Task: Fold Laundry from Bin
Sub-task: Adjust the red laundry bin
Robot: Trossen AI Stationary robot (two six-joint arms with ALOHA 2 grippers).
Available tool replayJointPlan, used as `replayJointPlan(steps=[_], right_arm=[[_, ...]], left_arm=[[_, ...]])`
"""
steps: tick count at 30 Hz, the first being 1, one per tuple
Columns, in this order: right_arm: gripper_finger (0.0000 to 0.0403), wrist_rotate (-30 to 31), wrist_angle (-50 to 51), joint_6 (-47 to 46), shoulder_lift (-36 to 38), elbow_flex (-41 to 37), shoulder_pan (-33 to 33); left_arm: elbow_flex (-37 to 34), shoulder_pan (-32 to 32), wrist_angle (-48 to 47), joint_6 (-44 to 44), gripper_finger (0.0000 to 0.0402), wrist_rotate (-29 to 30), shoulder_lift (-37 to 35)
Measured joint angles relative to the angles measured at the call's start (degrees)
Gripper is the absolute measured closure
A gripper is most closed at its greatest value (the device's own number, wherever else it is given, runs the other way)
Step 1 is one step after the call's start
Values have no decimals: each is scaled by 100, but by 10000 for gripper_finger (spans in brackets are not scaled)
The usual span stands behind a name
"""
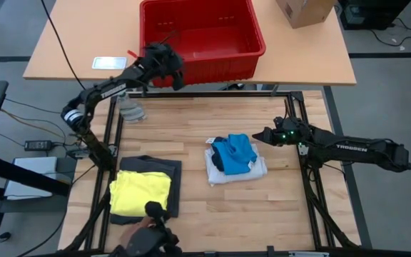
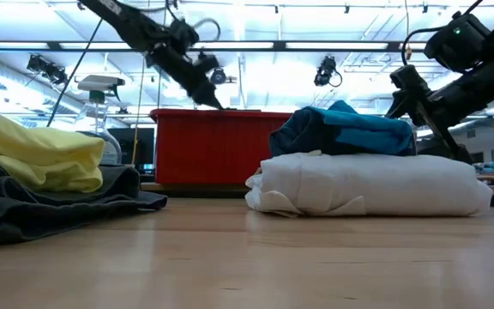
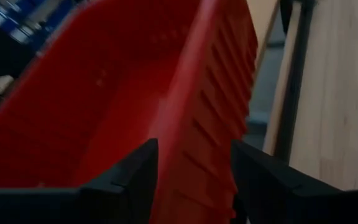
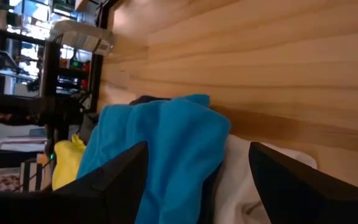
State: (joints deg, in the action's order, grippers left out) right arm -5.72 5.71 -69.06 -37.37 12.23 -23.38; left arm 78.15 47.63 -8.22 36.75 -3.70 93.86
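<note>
The red bin point(image 1: 220, 28) stands on the far table and no laundry shows in it. My left gripper point(image 1: 175, 77) is at its near wall, close to the left corner. The blue garment point(image 1: 234, 153) lies folded on the folded white one point(image 1: 223, 173) at the table's middle right. The yellow garment point(image 1: 141, 193) lies on the dark grey one point(image 1: 166, 171) at the near left. My right gripper point(image 1: 259, 134) is open and empty, just right of the blue garment point(image 4: 166, 143), low over the table. My left gripper has the bin's near wall at its rim point(image 3: 188, 155), close to the left corner. One finger point(image 3: 132, 180) is inside the bin and one point(image 3: 260, 180) is outside against the ribbed side. The fingers slant down from the near left. The bin stands on the far table.
A brown cardboard box point(image 1: 304, 11) stands at the far right of the far table. A spray bottle point(image 2: 101, 103) sits at the far left. Black frame rails point(image 1: 302, 164) run along the table's sides. Bare wood lies at the near middle.
</note>
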Motion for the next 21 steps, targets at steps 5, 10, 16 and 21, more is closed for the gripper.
replayJointPlan(steps=[5, 10, 16, 21], right_arm=[[121, 9, -12, -45, -6, 0, 0], [121, -158, -11, -42, -6, 0, 0], [121, -312, -8, 32, -6, 0, 2], [121, -535, -8, 53, -6, 0, 2]], left_arm=[[14, 9, 185, 314, 170, 389, 336], [-16, -7, 586, 333, 153, 1098, 469], [18, 106, 805, 462, 152, 765, 566], [48, 134, 177, 425, 163, 664, 785]])
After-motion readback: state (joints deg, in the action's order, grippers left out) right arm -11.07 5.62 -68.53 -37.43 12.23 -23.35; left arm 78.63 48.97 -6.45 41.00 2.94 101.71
